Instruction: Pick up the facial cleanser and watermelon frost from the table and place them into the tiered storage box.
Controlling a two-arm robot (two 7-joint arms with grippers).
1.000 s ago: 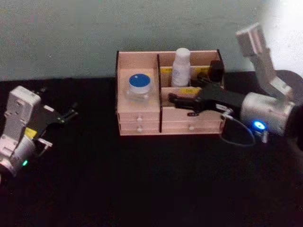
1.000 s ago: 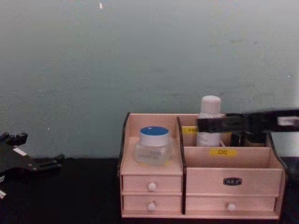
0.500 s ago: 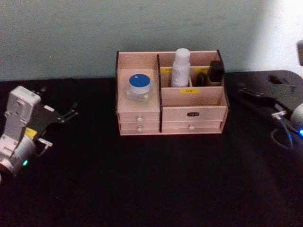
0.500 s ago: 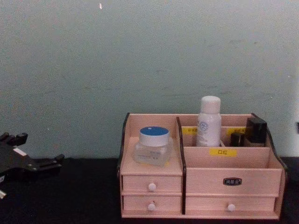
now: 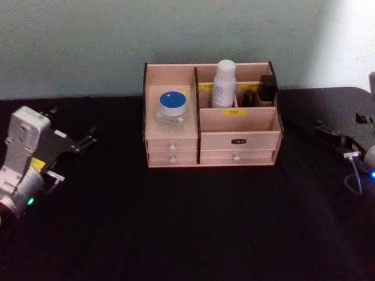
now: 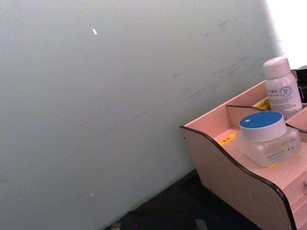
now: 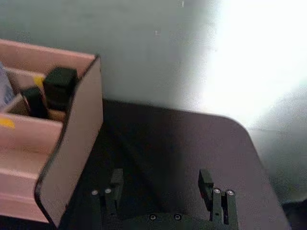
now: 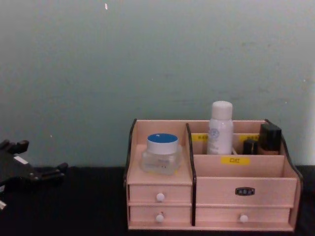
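Black tabletop point(image 5: 187, 222) runs in front of a pale grey-green wall point(image 8: 147, 59).

Centre-back of the table, against the wall: light pinkish wooden tiered storage box point(image 5: 237, 141) w/ dark-edged side panels, stepped compartments, yellow labels and small white-knobbed drawers along the front. Drawers closed.

Left arm, white-and-black, sits on the robot's left side of the table, well apart from the box. Left gripper point(image 5: 88, 140) points toward the box w/ nothing between its fingers; they stand wide apart.

Right gripper point(image 7: 160, 189) is moving over the table on the robot's right, near the box's right side panel but not touching it. Wrist view shows its two black fingers spread wide apart, nothing held.

Inside the box, largest first: clear glass jar w/ round blue lid point(image 5: 172, 109) stands on the left shelf above the left drawers. White upright bottle w/ white cap point(image 5: 223, 84) stands in the rear compartment, just right of the centre divider. Small dark rectangular container point(image 5: 268, 88) stands at the rear right corner. Smaller dark tube point(image 8: 249, 146) just beside it, on its left.
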